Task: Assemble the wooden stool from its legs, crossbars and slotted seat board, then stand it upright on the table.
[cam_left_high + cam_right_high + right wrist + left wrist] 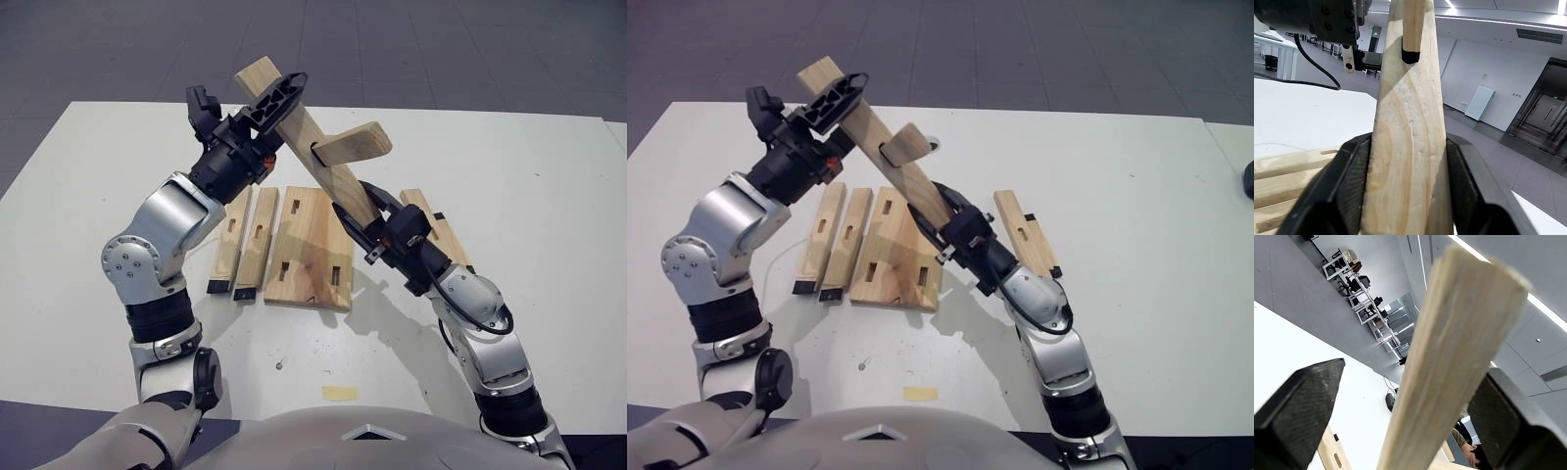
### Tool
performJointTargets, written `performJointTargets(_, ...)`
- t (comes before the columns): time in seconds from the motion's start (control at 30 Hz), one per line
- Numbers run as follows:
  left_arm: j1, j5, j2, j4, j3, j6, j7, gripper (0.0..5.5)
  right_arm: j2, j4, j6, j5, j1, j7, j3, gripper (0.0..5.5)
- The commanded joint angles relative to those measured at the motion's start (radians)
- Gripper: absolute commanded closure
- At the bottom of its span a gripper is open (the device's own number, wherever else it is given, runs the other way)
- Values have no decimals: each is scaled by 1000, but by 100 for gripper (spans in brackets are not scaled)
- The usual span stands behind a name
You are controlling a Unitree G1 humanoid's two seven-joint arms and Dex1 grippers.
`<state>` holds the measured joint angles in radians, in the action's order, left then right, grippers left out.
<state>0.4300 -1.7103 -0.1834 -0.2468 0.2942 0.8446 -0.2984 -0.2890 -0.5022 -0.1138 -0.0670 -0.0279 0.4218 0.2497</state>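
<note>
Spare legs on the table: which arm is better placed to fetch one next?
Left, probably: the left gripper is open around the held leg, with two spare legs on its side; the right gripper alone clamps that leg.

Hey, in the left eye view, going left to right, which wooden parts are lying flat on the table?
First leg → second leg → seat board → third leg → crossbar. The raised leg crosses above them, so it is left out.
</note>
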Motion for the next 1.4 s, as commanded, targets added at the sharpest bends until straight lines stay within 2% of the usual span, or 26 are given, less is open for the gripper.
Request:
performJointTargets(0.03, 3, 5, -28, 6, -22, -16, 19, 214, 3, -16, 1, -10, -6, 5, 1, 345)
performJointTargets(0.43, 35, -53, -105, -20, -41, -44, 33, 409, 9, -25, -15, -32, -23, 13, 4, 345)
performJointTargets(0.73, 40, -15, -168, -16, -57, -45, 97, 427, 15, -32, -58, -58, -37, 17, 12, 345)
performJointTargets(0.77, 41, 29, -184, -9, -56, -52, 114, 431, 19, -38, -76, -71, -42, 13, 8, 309)
performJointTargets(0.9, 38, 185, -212, 14, -29, -104, 148, 447, 14, -48, -133, -73, -77, -25, -36, 247)
performJointTargets(1.1, 3, 146, -240, 14, 95, -135, 123, 447, -112, -73, -296, -9, -180, -23, -84, 149)
performJointTargets(1.23, -77, 129, -306, -16, 140, -91, 174, 447, -213, -62, -400, 29, -215, 32, -51, 87)
performJointTargets(1.33, -149, 119, -359, -32, 186, -67, 239, 447, -224, -31, -442, 36, -187, 59, -8, 39)
performJointTargets(1.4, -171, 127, -381, -23, 203, -61, 280, 447, -189, -15, -440, 26, -161, 62, 19, 10)
